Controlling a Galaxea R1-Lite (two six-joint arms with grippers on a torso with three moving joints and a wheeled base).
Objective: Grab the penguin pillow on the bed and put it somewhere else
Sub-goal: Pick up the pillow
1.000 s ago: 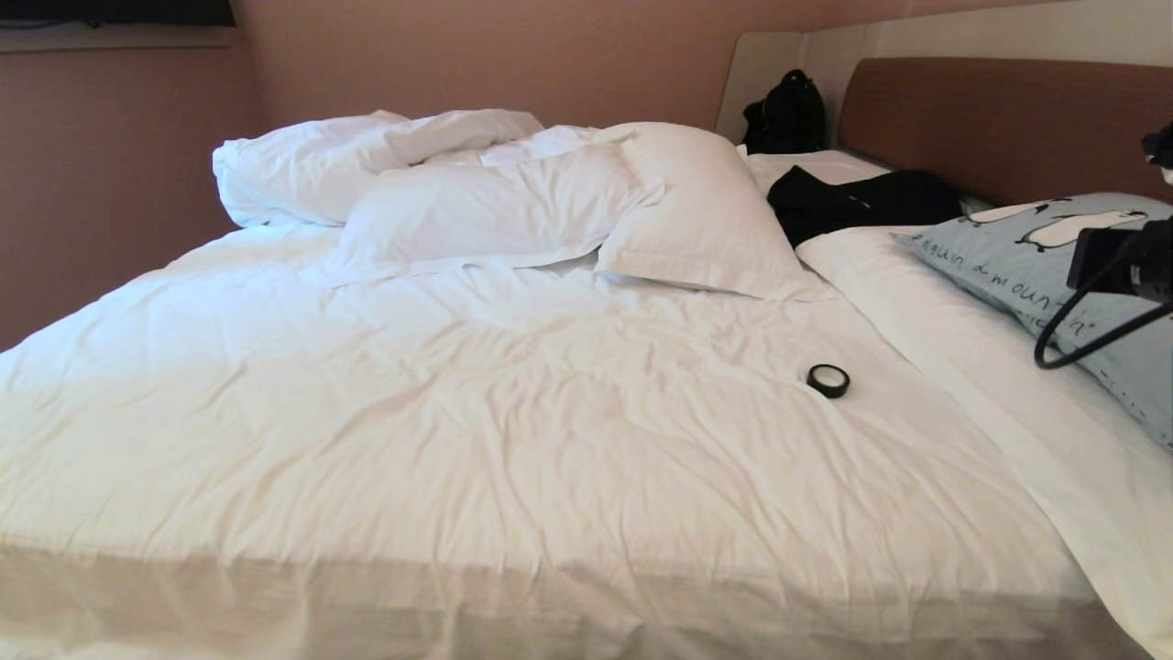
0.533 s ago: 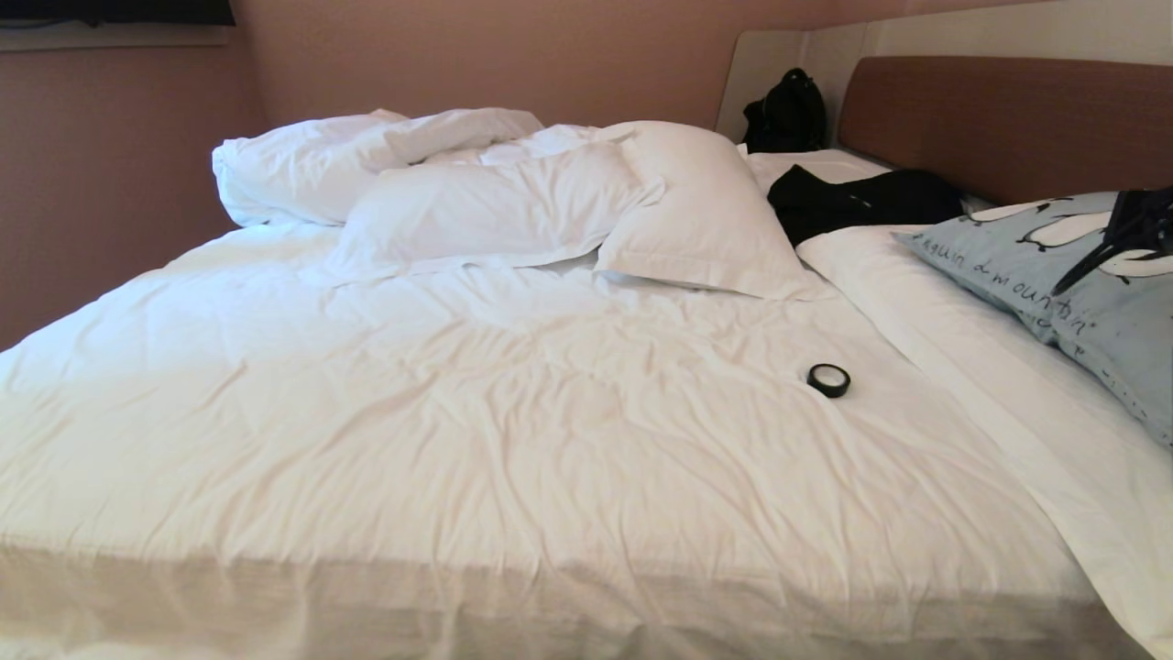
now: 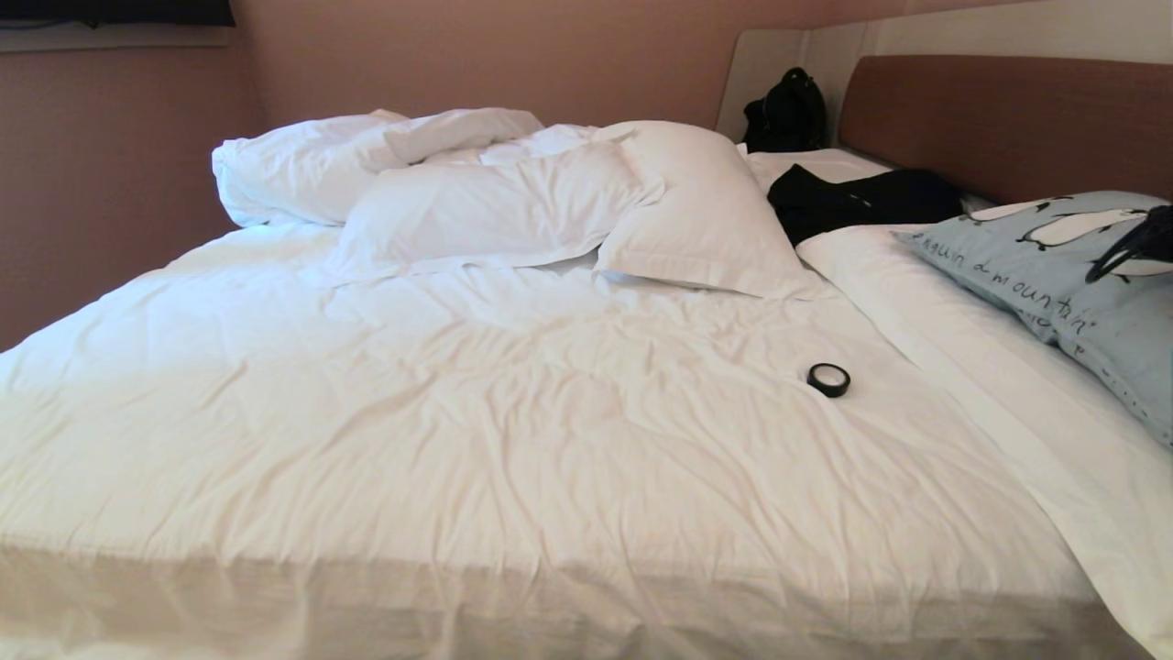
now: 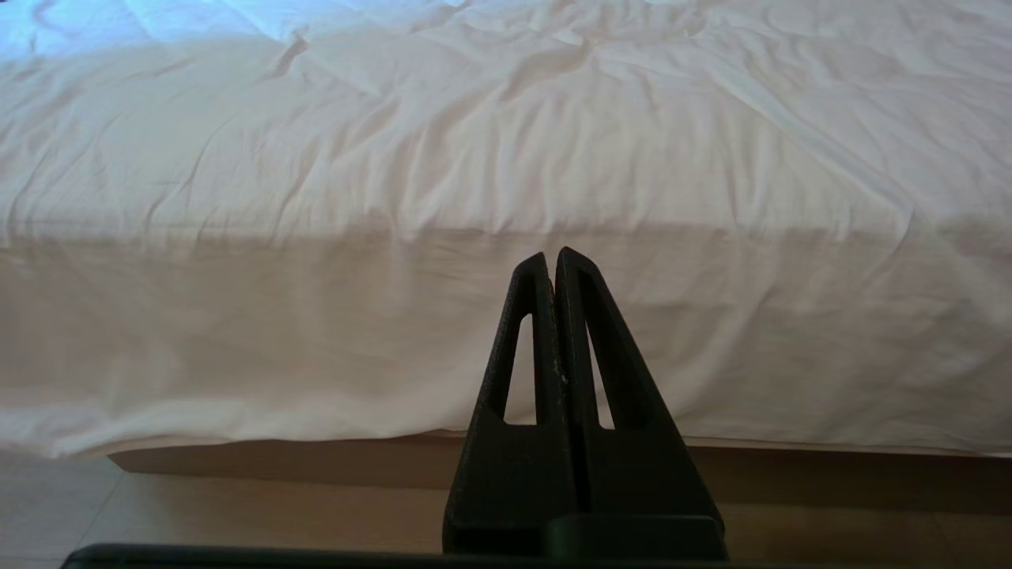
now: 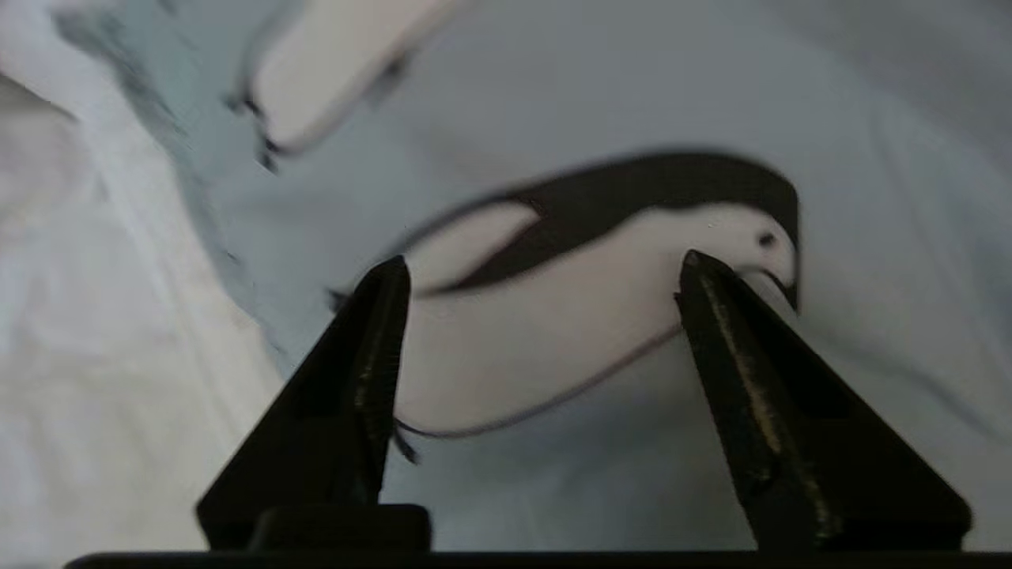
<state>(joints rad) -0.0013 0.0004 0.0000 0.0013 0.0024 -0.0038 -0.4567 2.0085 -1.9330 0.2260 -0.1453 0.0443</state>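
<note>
Since a second ago the right arm's camera and cable, which were covering the pillow's right part in the head view, are gone from there; only the dark tips of the right gripper (image 3: 1132, 246) are now showing at the picture's right edge, over the pillow (image 3: 1035, 266). The pillow, tape roll (image 3: 828, 379) and white pillows are lying where they were.

In the right wrist view the right gripper (image 5: 545, 273) is standing with its fingers (image 5: 371, 371) wide apart and nothing between them. It is pointing at the pillow (image 5: 553, 95), the tips framing a printed penguin on the pale blue case. Whether the tips are touching the cloth I cannot tell.

The pillow is lying on the bed (image 3: 458, 412) at its right side, near the brown headboard (image 3: 1008, 119), just beside a black garment (image 3: 852, 202).

The left gripper (image 4: 551, 265) is sitting parked low before the bed's near edge (image 4: 316, 316), its fingers pressed together.
</note>
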